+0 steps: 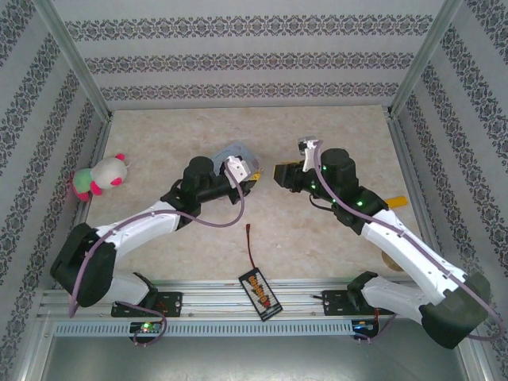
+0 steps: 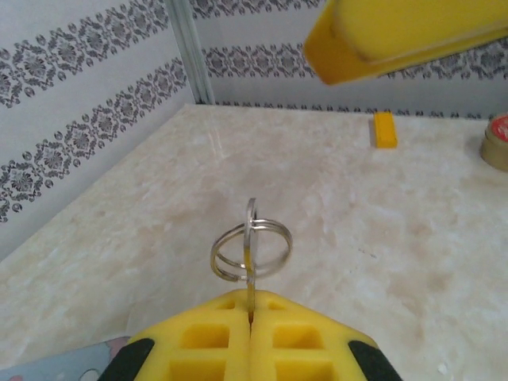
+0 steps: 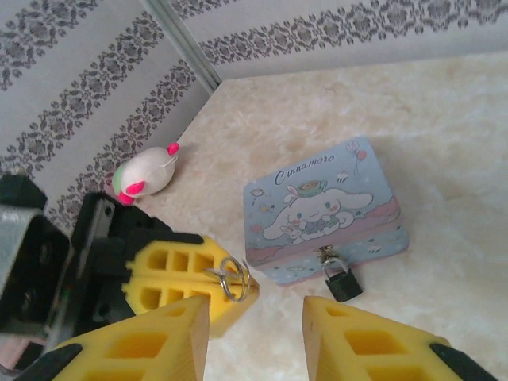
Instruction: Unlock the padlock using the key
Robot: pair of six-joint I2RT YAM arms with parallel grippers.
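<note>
The left gripper [image 2: 251, 305] was squeezed fully together on the key [image 2: 251, 284]. The key showed as a thin silvery sliver standing up from the seam between the 2 yellow pads, with a double ring [image 2: 266, 252] looped through its free end. The right gripper [image 3: 254, 329] faced it from close by, its 2 fingers partly open and nothing between them. The padlock [image 3: 342, 280] hung shut from the clasp on the front of the blue cartoon tin [image 3: 317, 202], its dark body resting on the table [image 3: 444, 159] not far ahead of the right gripper.

From where I stood, the worry was which end of the key was out. The ring end poked free, so the toothed end looked buried in the pads, though I could not tell for sure. If so, the key would need passing across, and such a thin piece could twist or drop in the swap. The ring might also snag a pad. The padlock dangled loose and nothing held the tin, so a push from the key could swing the lock aside or shove the tin along the table.
</note>
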